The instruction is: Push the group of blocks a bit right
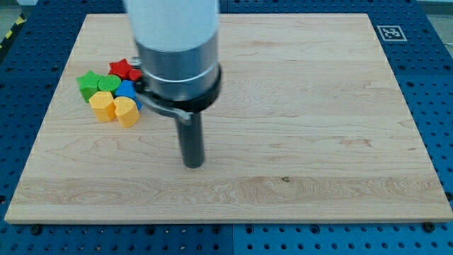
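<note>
My tip (193,164) stands right of the clustered blocks (110,91), apart from them; no jaws fitted, state cannot be told

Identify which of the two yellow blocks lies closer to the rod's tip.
The yellow block on the view's right of the pair, heart-like in shape, is closer to my tip. The other yellow block sits beside it, toward the view's left.

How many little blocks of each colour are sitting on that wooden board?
Red: 2, the red star block and another red block beside it, partly hidden by the arm
Green: 2, the green star block and the lime-green block
Blue: 1, the blue block
Yellow: 2, the yellow block and the yellow heart block
Total: 7 showing; the arm may hide more.
My tip stands to the view's right of the cluster, apart from it.
</note>
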